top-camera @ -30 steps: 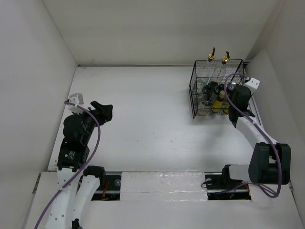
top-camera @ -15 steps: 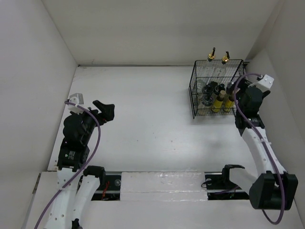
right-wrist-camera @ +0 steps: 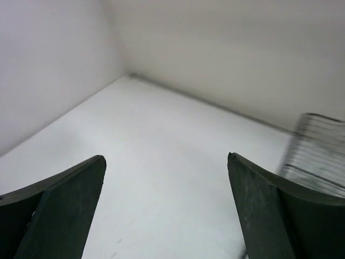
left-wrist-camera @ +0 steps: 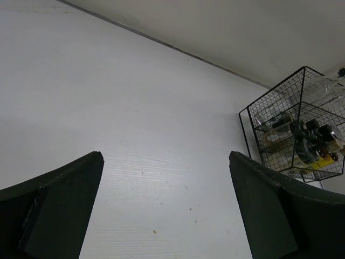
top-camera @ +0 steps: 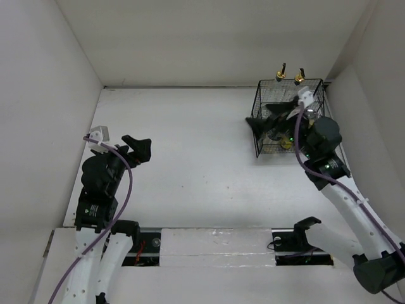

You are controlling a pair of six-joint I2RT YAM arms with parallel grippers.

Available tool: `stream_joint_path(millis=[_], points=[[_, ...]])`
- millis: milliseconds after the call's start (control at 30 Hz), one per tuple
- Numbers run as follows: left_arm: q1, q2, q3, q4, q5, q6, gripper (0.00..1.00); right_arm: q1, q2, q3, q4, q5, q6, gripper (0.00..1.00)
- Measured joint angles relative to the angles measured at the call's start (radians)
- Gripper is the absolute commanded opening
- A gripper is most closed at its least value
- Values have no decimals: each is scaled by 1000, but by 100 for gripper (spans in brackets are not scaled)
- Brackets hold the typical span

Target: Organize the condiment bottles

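The condiment bottles (top-camera: 279, 76) stand packed in a black wire basket (top-camera: 261, 147) at the table's far right; two gold spouts stick out above its back rim, and a yellow bottle (top-camera: 286, 144) shows low inside. In the left wrist view the bottles (left-wrist-camera: 309, 144) appear through the mesh at the right. My right gripper (top-camera: 266, 116) hovers open over the basket's left side, pointing left, with nothing between its fingers. My left gripper (top-camera: 138, 148) is open and empty at the table's left, far from the basket. Most bottles are hidden by the right arm.
The basket (right-wrist-camera: 319, 155) is a blurred patch at the right edge of the right wrist view. White walls close in the table on the left, back and right. The white tabletop (top-camera: 190, 145) stretches between the two arms.
My right arm has swung from the basket's right side up over it and now points left. Both grippers have opened wide. The left arm has hardly moved.
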Motion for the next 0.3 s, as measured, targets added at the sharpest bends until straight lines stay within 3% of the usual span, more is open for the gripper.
stream_joint_path(millis=[133, 300], points=[[0, -18, 0, 1, 0, 3, 99, 227, 23, 10, -55, -105, -73, 100], [0, -21, 0, 1, 2, 5, 99, 459, 11, 10, -91, -116, -150, 100]])
